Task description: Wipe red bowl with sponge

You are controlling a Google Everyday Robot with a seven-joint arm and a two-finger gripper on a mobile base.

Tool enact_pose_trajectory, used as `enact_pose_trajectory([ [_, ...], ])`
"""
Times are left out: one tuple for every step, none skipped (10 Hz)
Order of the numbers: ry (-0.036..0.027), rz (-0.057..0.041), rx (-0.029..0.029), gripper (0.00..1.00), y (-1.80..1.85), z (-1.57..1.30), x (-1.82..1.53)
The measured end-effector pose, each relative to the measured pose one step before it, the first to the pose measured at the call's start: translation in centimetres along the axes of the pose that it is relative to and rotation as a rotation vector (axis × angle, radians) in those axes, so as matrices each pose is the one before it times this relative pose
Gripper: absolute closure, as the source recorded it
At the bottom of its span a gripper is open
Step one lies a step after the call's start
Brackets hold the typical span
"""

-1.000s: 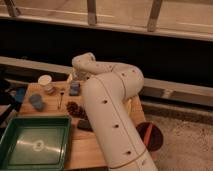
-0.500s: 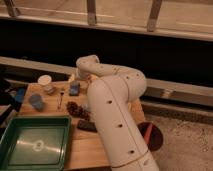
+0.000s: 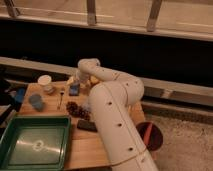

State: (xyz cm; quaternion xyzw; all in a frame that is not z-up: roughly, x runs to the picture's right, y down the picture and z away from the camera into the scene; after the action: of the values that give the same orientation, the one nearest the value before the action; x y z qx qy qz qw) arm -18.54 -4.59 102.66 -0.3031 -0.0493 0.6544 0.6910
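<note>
One pincer [image 3: 76, 81] at sponge [image 3: 74, 90], far edge of table [image 3: 93, 144].

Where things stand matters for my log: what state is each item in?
gripper: low over the far side of the table, by the sponge.
sponge: under the gripper; held or not, cannot tell.
red bowl: upright at right, apart from the sponge.
white cup: upright, standing alone.
green tray: flat on the table.

The gripper [image 3: 75, 84] hangs over a blue sponge [image 3: 74, 91] at the wooden table's [image 3: 90, 147] 12 o'clock. The red bowl [image 3: 151, 136] sits at 4 o'clock and the green tray [image 3: 35, 119] at 8 o'clock.
</note>
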Motion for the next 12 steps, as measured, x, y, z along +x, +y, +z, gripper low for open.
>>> enact_pose_trajectory([
  [0.00120, -0.00015, 0.00151, 0.24, -0.029, -0.136, 0.062],
  [0.00115, 0.00060, 0.00045, 0.25, -0.039, -0.048, 0.049],
  [0.00061, 0.00079, 0.00031, 0.30, -0.038, -0.010, 0.027],
  [0.00020, 0.00048, 0.00044, 0.42, -0.037, -0.013, 0.006],
  [-0.00004, 0.00057, 0.00087, 0.50, -0.087, -0.031, 0.004],
  [0.00110, 0.00001, -0.00002, 0.59, 0.006, 0.010, 0.047],
  [0.00314, 0.00410, -0.00221, 0.71, 0.263, 0.155, 0.102],
  [0.00038, -0.00302, -0.00036, 0.80, 0.095, 0.025, -0.017],
  [0.00798, -0.00624, -0.00173, 0.82, -0.034, 0.164, 0.068],
  [0.01220, -0.00974, -0.00577, 0.82, 0.644, 0.562, 0.117],
  [0.00595, -0.00261, -0.00572, 0.82, 0.641, 0.305, 0.169],
  [0.00062, -0.00067, 0.00162, 0.82, -0.092, -0.121, 0.051],
])
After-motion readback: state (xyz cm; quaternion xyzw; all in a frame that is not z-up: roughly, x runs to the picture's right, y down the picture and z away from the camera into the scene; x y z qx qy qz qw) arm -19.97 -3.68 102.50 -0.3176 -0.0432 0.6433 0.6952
